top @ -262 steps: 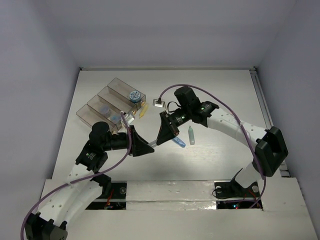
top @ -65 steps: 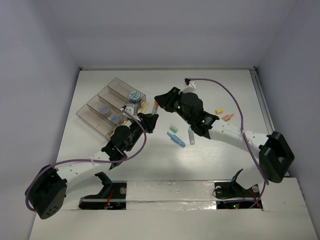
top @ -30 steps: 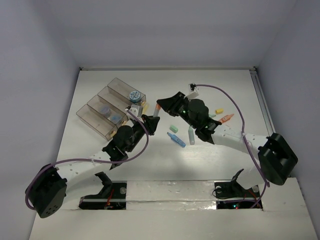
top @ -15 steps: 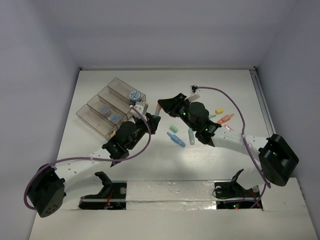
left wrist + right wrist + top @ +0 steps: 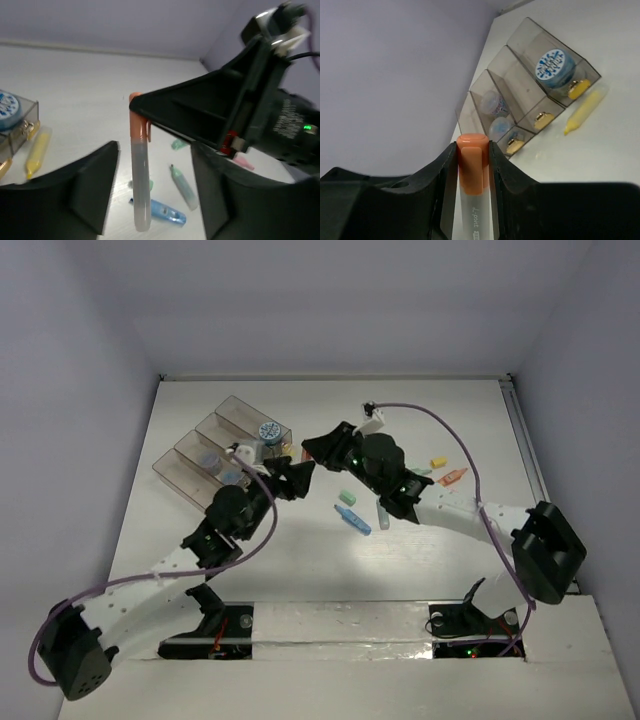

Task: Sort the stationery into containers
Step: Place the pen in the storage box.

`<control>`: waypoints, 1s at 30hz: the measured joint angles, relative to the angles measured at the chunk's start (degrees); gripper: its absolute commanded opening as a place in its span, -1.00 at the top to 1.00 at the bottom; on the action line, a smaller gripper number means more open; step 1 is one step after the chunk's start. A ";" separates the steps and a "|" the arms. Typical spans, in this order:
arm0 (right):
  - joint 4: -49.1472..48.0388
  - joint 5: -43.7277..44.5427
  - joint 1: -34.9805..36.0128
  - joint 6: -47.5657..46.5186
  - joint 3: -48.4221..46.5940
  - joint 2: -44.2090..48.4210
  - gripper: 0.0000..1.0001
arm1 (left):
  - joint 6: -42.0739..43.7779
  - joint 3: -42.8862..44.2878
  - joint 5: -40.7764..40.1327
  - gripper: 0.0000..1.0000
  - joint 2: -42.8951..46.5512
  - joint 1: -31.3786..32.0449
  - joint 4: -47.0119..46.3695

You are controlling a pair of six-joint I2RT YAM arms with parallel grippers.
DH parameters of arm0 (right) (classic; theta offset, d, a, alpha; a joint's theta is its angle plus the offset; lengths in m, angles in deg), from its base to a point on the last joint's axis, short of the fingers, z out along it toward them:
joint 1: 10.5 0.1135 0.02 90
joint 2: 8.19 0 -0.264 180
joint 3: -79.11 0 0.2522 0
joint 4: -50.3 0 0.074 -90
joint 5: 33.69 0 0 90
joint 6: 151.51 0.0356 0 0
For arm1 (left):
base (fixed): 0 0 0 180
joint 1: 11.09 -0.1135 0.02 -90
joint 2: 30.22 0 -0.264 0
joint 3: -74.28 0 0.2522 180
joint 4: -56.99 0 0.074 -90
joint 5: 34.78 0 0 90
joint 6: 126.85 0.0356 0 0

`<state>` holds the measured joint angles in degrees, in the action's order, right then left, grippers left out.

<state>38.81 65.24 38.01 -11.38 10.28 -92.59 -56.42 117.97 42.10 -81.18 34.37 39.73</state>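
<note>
Left gripper (image 5: pixel 156 165) newly open, right gripper (image 5: pixel 473 150) apparently keeps orange pen (image 5: pixel 140 190)

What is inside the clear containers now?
One end compartment of the containers holds a blue patterned tape roll; two pale bluish rolls sit further along. No pens show inside. The other end is partly hidden behind the orange-capped pen.

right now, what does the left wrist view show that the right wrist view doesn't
Only the left wrist view: a loose green pen and blue pen on the table. Only the right wrist view: most of the row of containers, two pale rolls inside. Both: the orange-capped pen clamped in the right pincer, the yellow pen beside the containers, the blue patterned roll.
</note>
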 measured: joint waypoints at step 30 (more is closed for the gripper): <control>16.83 -24.15 -4.07 -28.63 -76.48 -63.69 0.91 | -9.84 9.07 -5.51 -0.91 32.26 -0.55 32.59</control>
<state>55.64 41.09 33.95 -40.01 -66.20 -156.29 -66.26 127.05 36.59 -48.92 33.82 72.32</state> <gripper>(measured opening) 0.320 0.953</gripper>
